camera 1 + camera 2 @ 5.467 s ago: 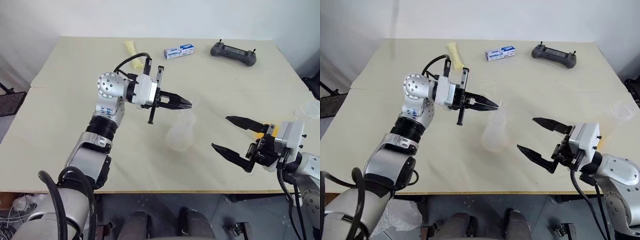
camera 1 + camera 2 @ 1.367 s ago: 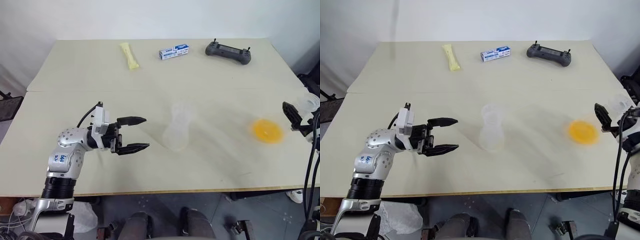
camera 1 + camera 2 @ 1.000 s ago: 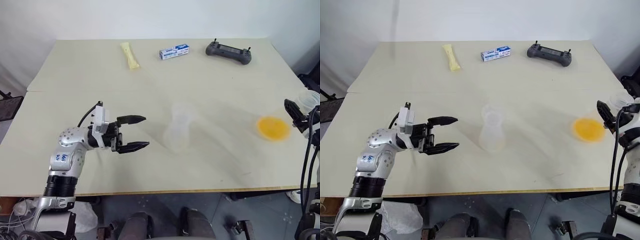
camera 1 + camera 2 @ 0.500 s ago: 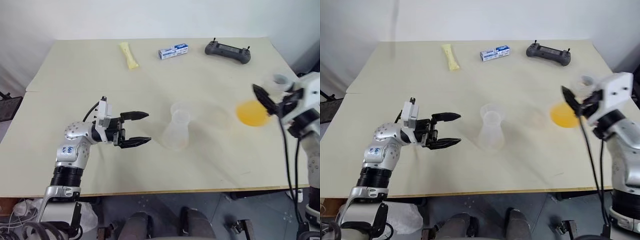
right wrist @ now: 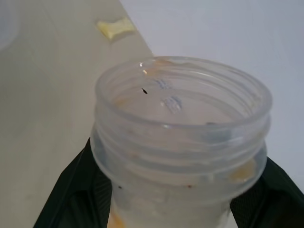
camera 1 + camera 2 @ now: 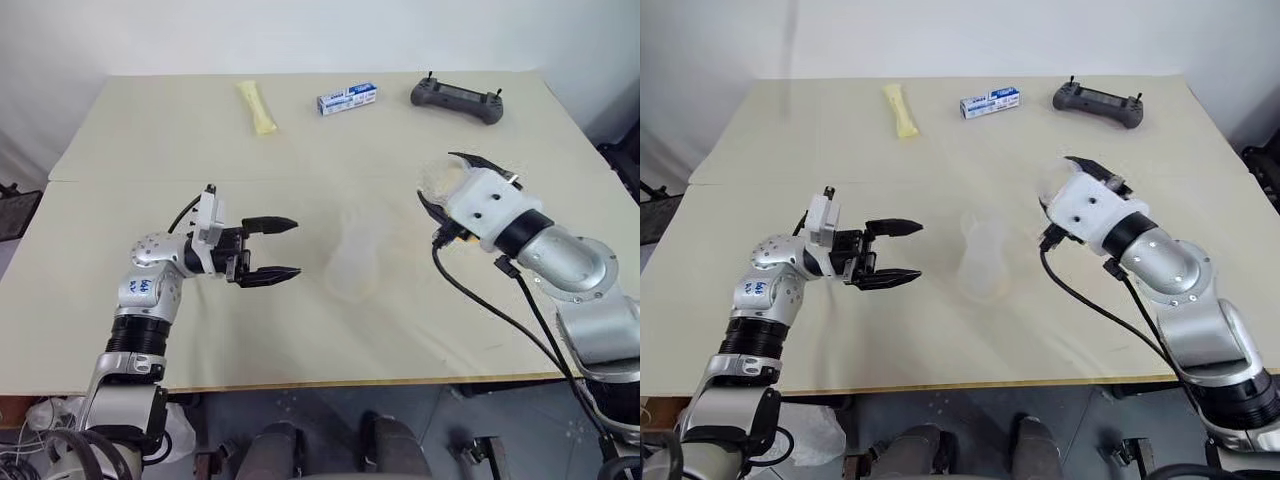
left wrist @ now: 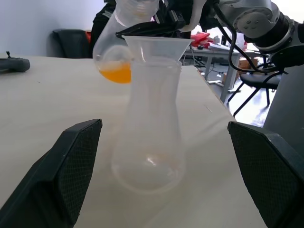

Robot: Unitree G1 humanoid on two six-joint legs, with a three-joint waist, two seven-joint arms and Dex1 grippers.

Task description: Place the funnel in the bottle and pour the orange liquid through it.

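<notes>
The clear bottle [image 6: 355,262] stands mid-table with the clear funnel [image 7: 156,46] seated in its neck. My left gripper [image 6: 296,247] hovers open just left of the bottle, its fingers [image 7: 71,161] pointing towards it without touching. My right gripper [image 6: 437,180] is shut on a clear round jar [image 5: 180,123] with a threaded mouth, held above the table to the right of the bottle, near the funnel's rim. The orange liquid [image 7: 115,73] pools in the low side of the tilted jar. None of it shows in the bottle.
A pale yellow packet [image 6: 258,107], a blue and white box [image 6: 347,99] and a black controller [image 6: 457,98] lie along the table's far edge. A seam [image 6: 200,180] crosses the tabletop on the left.
My right gripper has carried the jar of orange liquid from the table's right edge leftwards and up, close to the bottle, rolling as it went. The left gripper has opened beside the bottle.
</notes>
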